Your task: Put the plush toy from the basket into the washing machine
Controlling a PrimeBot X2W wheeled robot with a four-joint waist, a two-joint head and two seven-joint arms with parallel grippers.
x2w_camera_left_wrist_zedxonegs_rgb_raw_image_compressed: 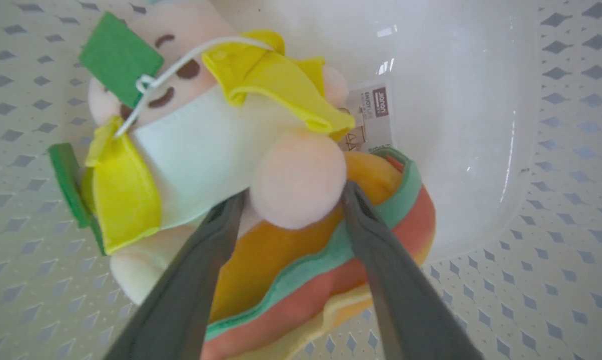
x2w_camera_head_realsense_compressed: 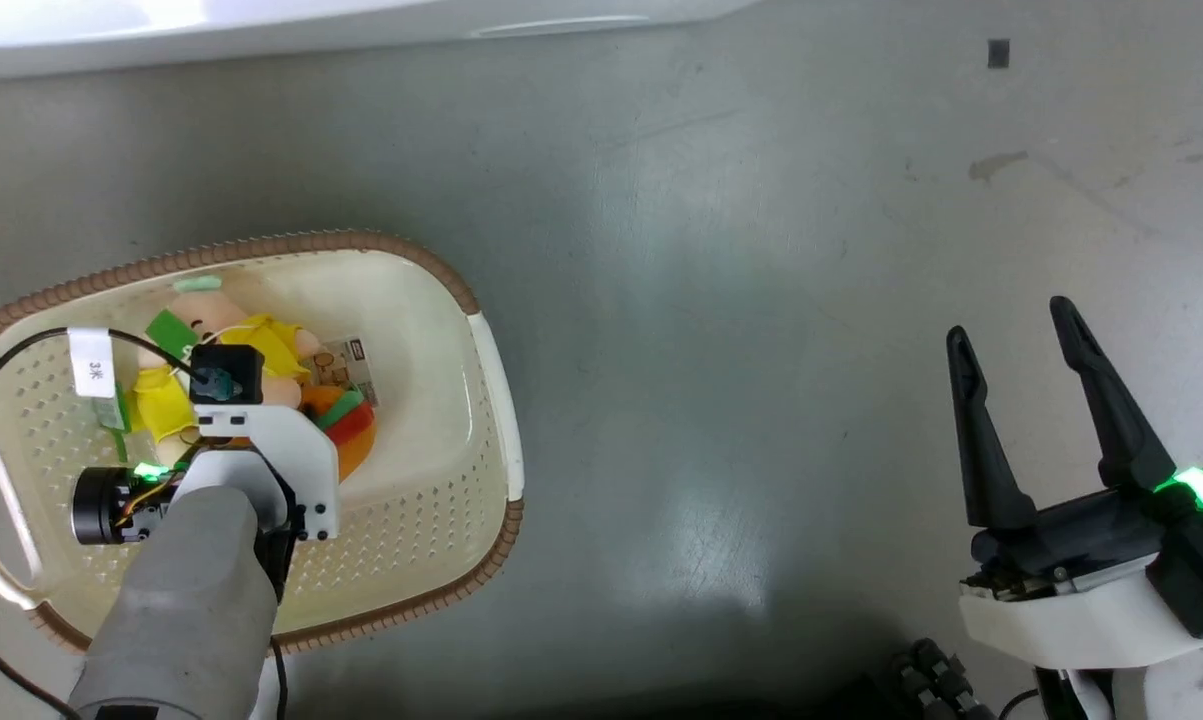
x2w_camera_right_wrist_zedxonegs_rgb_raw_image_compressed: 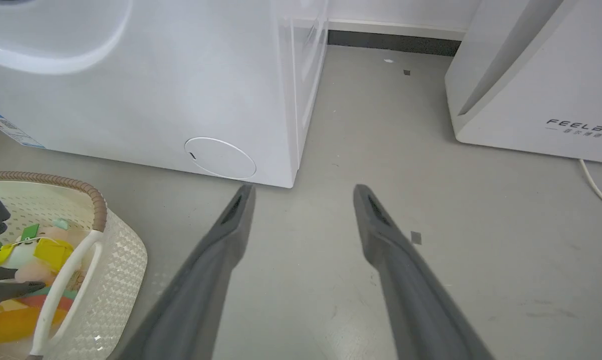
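Your left gripper [x2w_camera_left_wrist_zedxonegs_rgb_raw_image_compressed: 291, 195] straddles a pink limb of the plush toy [x2w_camera_left_wrist_zedxonegs_rgb_raw_image_compressed: 205, 145], jaws spread, unclamped, so closing would catch it. That toy lies in the basket [x2w_camera_head_realsense_compressed: 481, 300]. Your right gripper [x2w_camera_head_realsense_compressed: 1009, 320] hangs spread too, clear, near the washing machine [x2w_camera_right_wrist_zedxonegs_rgb_raw_image_compressed: 155, 90].

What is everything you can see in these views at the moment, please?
plush toy: one, peach-pink, yellow and orange-red, lying in the basket
green tags: two, green, by the toy's head
basket: one, cream with brown rim, on the floor
label sticker: one, white, basket bottom beside the toy
washing machine: one, white, beyond the basket
FEELBIRD appliance: one, white, right of the washer
floor: grey
left hand: dark fingers, open astride the toy's pink paw
right hand: dark fingers, open above the floor
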